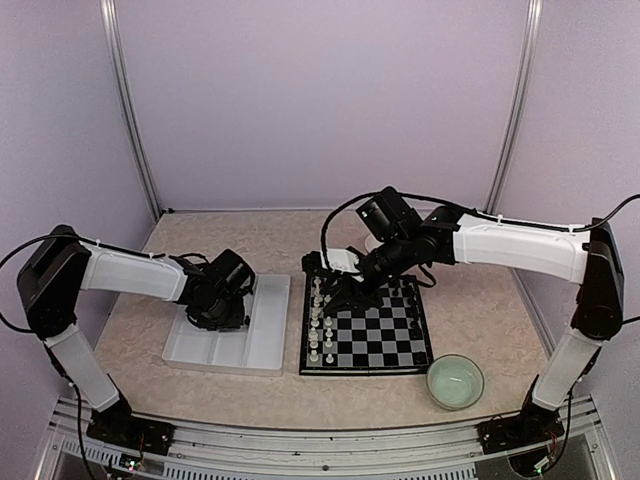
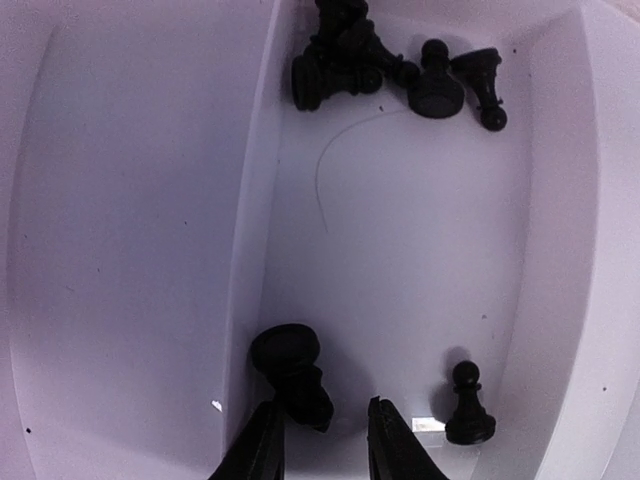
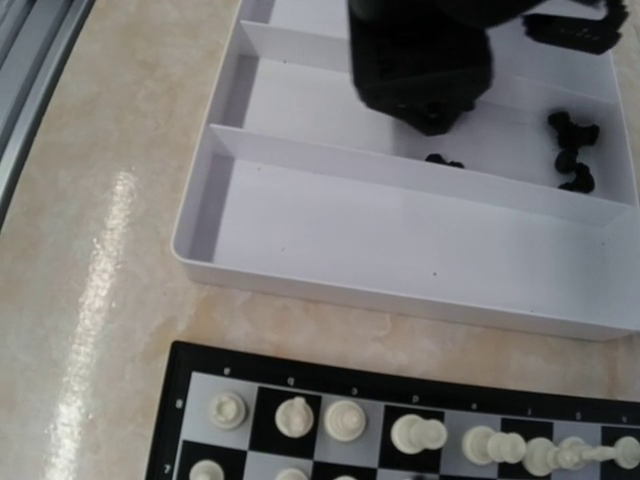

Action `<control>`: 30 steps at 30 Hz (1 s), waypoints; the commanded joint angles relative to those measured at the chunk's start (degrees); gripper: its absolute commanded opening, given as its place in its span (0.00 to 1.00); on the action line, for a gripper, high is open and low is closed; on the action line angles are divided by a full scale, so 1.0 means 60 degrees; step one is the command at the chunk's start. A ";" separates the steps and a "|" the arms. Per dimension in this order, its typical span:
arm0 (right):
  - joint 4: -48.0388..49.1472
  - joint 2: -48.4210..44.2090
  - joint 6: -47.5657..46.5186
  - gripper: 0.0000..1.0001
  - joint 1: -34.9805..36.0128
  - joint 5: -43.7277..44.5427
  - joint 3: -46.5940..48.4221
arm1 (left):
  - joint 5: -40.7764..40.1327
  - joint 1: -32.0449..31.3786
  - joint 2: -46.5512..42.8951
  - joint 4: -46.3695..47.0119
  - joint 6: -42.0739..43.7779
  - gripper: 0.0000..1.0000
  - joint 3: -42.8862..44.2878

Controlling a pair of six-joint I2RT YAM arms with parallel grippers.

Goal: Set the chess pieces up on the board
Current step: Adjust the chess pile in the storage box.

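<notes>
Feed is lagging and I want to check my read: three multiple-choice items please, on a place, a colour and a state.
1. Where are the black chess pieces still to be set up? A on the board; B in the tray; C in the bowl.
2. Pieces standing on the board are: A white; B black; C both.
3. The green bowl is: A empty; B full of pieces; C overturned.
1 B: they lie in a tray compartment. 2 C: both white and black ones stand there. 3 A: its inside is bare.
</notes>
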 commanded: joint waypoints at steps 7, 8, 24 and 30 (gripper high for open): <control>0.0062 0.0295 0.0169 0.39 0.0120 -0.0159 -0.0121 | -0.0948 0.0724 0.1214 -0.0106 0.0681 0.28 0.0636; 0.0058 0.0297 0.0173 0.39 0.0120 -0.0168 -0.0134 | -0.0975 0.0777 0.1364 -0.0085 0.0753 0.27 0.0780; 0.0005 0.0276 0.0161 0.38 0.0127 -0.0148 -0.0164 | -0.1843 0.0967 0.2360 -0.0750 0.1833 0.00 0.2923; 0.0054 0.0222 0.0130 0.38 0.0121 -0.0063 -0.0209 | -0.0893 0.1186 0.1180 -0.0686 0.1937 0.05 0.2637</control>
